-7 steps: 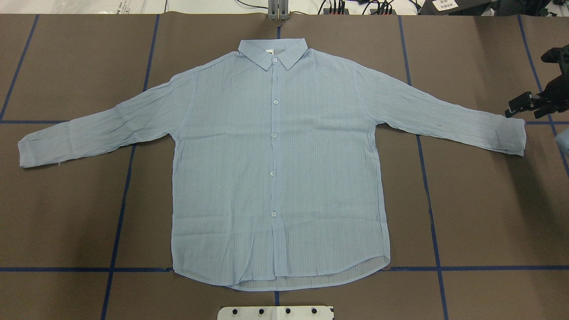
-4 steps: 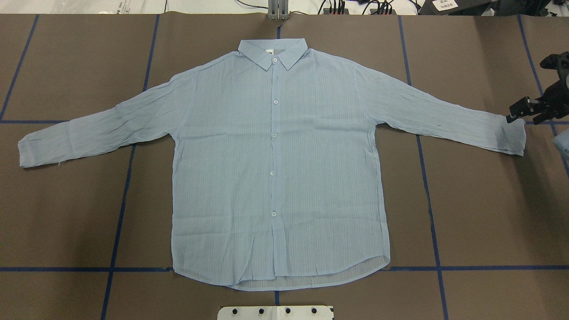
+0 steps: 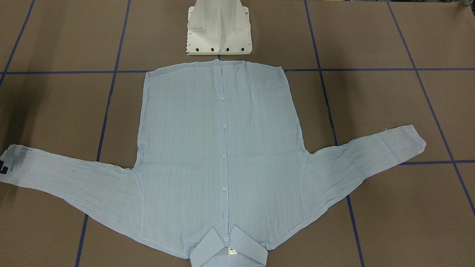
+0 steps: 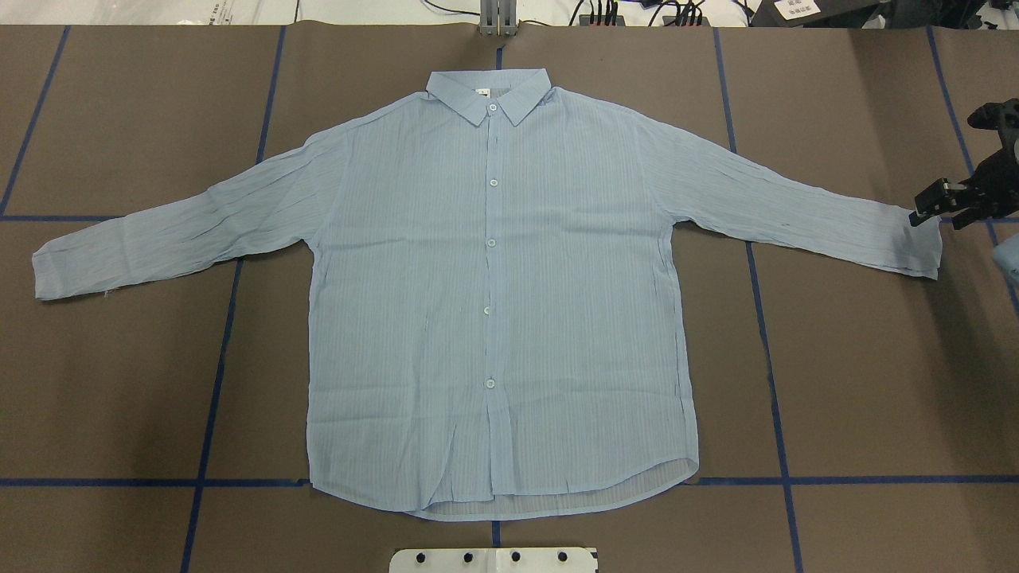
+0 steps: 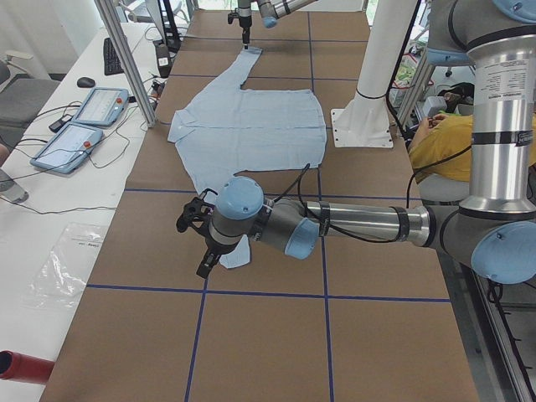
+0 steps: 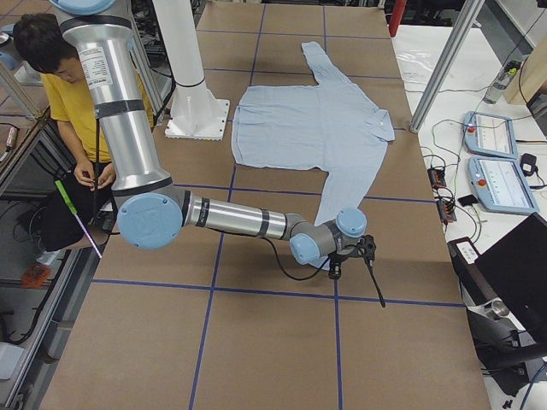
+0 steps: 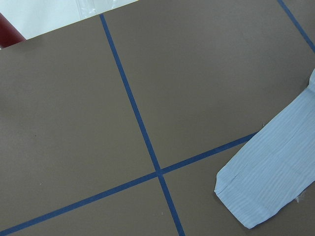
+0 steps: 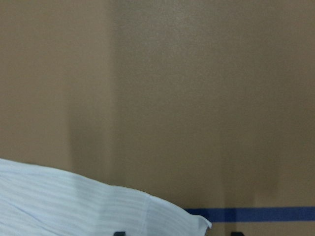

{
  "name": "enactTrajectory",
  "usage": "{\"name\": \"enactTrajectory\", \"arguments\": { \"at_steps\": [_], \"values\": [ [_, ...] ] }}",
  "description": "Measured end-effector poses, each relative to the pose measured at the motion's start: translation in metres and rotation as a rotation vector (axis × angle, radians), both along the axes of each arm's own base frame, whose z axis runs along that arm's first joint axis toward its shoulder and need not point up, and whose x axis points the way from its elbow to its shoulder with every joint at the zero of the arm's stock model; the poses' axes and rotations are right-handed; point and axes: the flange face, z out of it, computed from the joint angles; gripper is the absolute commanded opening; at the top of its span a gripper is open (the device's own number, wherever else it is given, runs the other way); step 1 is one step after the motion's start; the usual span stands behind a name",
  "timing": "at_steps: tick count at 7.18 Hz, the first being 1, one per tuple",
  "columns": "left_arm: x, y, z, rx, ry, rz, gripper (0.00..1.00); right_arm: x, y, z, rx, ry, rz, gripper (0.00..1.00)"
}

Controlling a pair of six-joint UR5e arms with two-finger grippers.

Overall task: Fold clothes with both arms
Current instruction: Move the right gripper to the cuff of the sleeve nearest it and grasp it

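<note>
presently: shirt [image 4: 493,278], buttoned, flat, face up mid-table [image 4: 119,382]; sleeves spread toward both ends, bare table beyond each cuff. right gripper [image 4: 938,213] spread wide at the right cuff's edge. left gripper [image 5: 203,266] over the left cuff; wide open.

Brown table [image 4: 103,382] under flat blue shirt [image 4: 557,318]
</note>
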Motion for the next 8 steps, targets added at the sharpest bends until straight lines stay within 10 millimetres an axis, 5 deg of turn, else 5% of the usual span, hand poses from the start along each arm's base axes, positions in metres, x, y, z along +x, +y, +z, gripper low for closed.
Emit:
{"name": "enactTrajectory", "arguments": {
  "at_steps": [2,3,4,5,8],
  "values": [
    [0.0,0.0,0.0,0.001,0.0,0.001,1.0,-0.0005,0.0005,0.0023,-0.003,0.003,-0.001,0.71],
    [0.0,0.0,0.0001,0.001,0.0,0.001,1.0,-0.0007,0.0006,0.003,-0.005,0.005,-0.001,0.63],
    [0.0,0.0,0.0003,0.001,0.0,0.001,1.0,-0.0013,0.0007,0.0035,-0.008,0.005,-0.001,0.47],
    [0.0,0.0,0.0005,0.001,0.0,0.001,1.0,-0.002,-0.0002,0.0034,-0.01,0.005,-0.001,0.04],
    [0.0,0.0,0.0008,0.001,-0.001,0.002,1.0,-0.0052,-0.0058,-0.0017,-0.011,0.003,-0.001,0.0]
  ]
}}
